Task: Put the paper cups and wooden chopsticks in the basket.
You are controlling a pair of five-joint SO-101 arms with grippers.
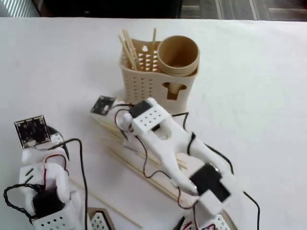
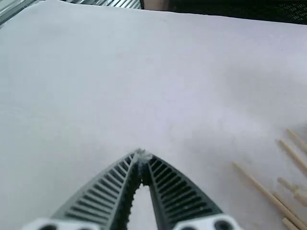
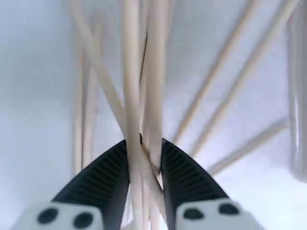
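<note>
Clamping wooden chopsticks [image 3: 132, 72] at 6 o'clock of the basket [image 1: 144, 86], right gripper [image 3: 144, 143]; paper cups [image 1: 178, 52] in, more sticks remain on the table — left gripper [image 2: 140, 155] closed, empty.

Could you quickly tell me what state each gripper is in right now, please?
Left gripper: closed, holding nothing.
Right gripper: closed on a few wooden chopsticks.
</note>
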